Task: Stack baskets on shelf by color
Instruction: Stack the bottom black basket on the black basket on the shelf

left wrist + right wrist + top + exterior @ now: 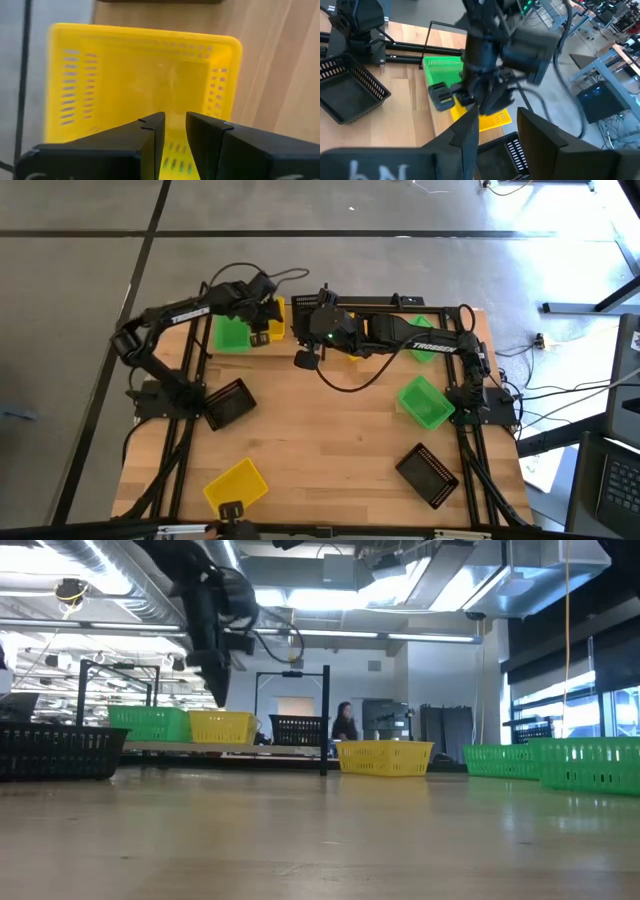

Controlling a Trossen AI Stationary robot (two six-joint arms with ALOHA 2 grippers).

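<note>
My left gripper [175,135] is at the table's far edge, nearly shut over a yellow basket [140,75] that stands on the shelf [230,748] beside a green basket [150,724]. A black basket [300,729] stands farther right on the shelf. My right gripper [497,140] hovers open near that black basket [512,150], touching nothing that I can see. The other baskets lie on the table: yellow [237,485], black [230,402], black [428,475], green [425,402], green [420,345] and a yellow one [385,757] below the right arm. My left gripper holds nothing between its two fingers, coming from above and pointing down. Both fingers are just above the basket. The basket stays upright, level with the green basket beside it on the shelf.
The shelf's black posts [325,720] and rods run along the far edge. Both arms crowd that edge close together [300,325]. Bare wood lies in the table's middle [320,430]. A person [345,722] is in the room far behind the table.
</note>
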